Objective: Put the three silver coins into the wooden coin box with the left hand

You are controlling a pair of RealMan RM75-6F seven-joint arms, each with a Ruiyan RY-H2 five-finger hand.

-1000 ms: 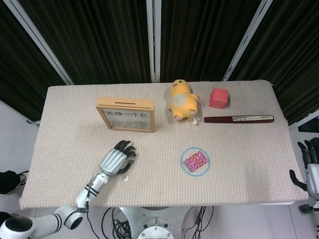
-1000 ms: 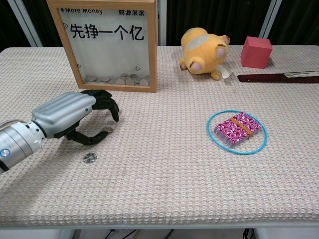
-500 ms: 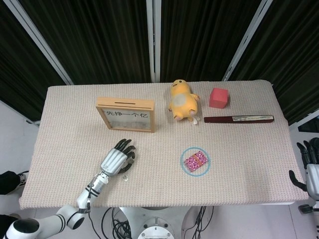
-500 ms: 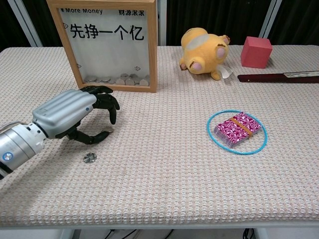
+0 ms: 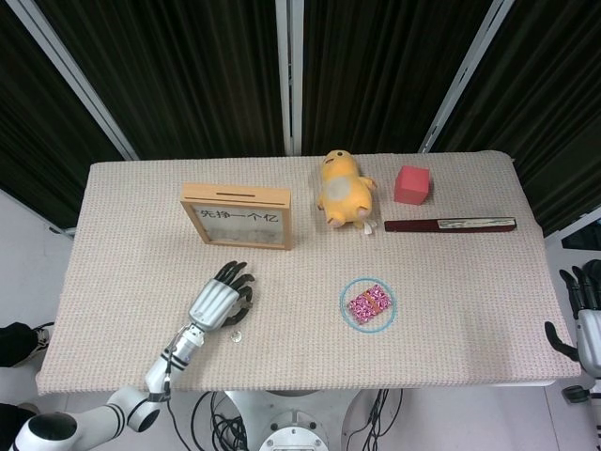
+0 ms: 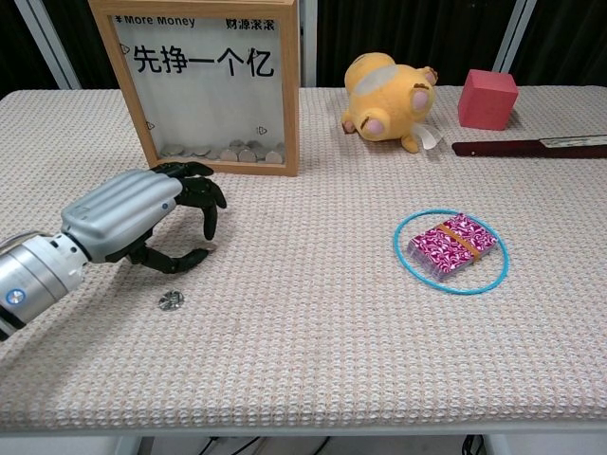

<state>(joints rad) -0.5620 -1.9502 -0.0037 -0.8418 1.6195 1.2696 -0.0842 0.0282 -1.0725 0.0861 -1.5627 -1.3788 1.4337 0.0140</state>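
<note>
Resting left hand (image 6: pixel 142 220) | fingers curled, holding nothing | silver coin (image 6: pixel 172 300) just beside | palm down

The desk (image 6: pixel 313 351), covered with a beige woven cloth, is carrying everything. A silver coin (image 6: pixel 172 300) is lying just beside the left hand (image 6: pixel 128 220), on its near side. The wooden coin box (image 6: pixel 204 81) is standing just beyond the hand's fingertips. Well apart to its right, a pink packet (image 6: pixel 452 246) is lying inside a blue ring (image 6: pixel 410 227). Farther off, a yellow plush toy (image 6: pixel 389 88), a red block (image 6: pixel 487 98) and a dark flat stick (image 6: pixel 526 146) are resting.
</note>
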